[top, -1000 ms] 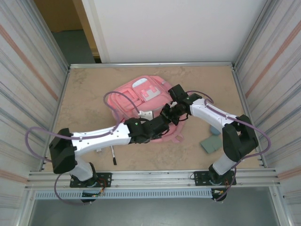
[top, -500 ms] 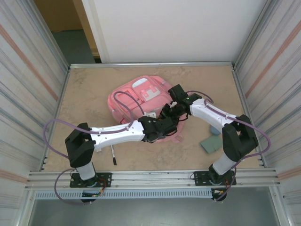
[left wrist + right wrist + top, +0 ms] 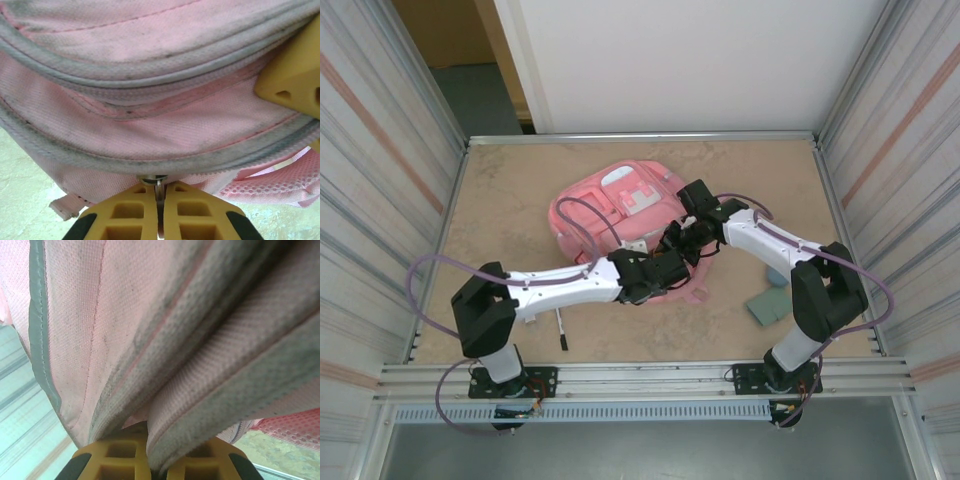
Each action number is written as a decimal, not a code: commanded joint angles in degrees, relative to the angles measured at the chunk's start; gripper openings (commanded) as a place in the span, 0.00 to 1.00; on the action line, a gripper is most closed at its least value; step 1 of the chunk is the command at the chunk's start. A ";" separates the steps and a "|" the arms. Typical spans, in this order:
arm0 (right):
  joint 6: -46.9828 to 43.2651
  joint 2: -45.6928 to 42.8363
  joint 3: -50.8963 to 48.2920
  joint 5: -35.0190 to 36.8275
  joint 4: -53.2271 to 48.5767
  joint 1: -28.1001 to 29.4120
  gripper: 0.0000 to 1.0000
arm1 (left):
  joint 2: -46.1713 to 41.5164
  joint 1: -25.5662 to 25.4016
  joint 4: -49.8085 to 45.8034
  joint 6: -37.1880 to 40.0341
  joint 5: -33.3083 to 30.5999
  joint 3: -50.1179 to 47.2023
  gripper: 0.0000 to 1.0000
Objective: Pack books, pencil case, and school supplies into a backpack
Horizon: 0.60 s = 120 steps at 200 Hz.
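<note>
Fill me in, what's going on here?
Both arms are working the pink backpack. The left end effector is shut on what looks like a zipper pull at its near edge; the right end effector is shut on a fold of its fabric. A white pen and grey-green flat piece lie unpacked on the table.

The pen lies front-left of the backpack, the flat piece front-right.

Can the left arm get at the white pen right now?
Probably not yet: the left hand is shut on what looks like the backpack's zipper pull and would have to let go first. The pen itself lies uncovered on the table near that arm's base.
</note>
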 commanded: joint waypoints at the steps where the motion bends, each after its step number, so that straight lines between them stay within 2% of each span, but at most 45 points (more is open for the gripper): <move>1: -2.61 -0.97 0.82 -2.64 0.34 -1.63 0.00 | -5.39 2.59 -2.40 5.76 -1.07 -6.04 0.00; 20: -3.66 -1.30 0.91 -3.29 -0.83 -2.78 0.00 | -10.68 4.60 4.91 17.44 -1.66 -11.10 0.00; 44: -5.66 -1.63 1.13 -2.93 -2.62 -3.67 0.00 | -17.07 8.37 15.19 33.63 1.00 -17.87 0.00; 54: -6.09 -1.66 1.17 -2.90 -3.26 -4.07 0.00 | -19.23 11.38 18.28 36.35 2.90 -21.22 0.00; 85: -6.59 -2.94 1.46 -3.13 -3.53 -4.52 0.00 | -22.54 23.51 26.26 42.47 15.78 -28.13 0.00; 120: -8.11 -2.86 2.57 -4.32 -5.33 -4.49 0.00 | -25.22 28.15 30.36 53.74 19.51 -30.14 0.00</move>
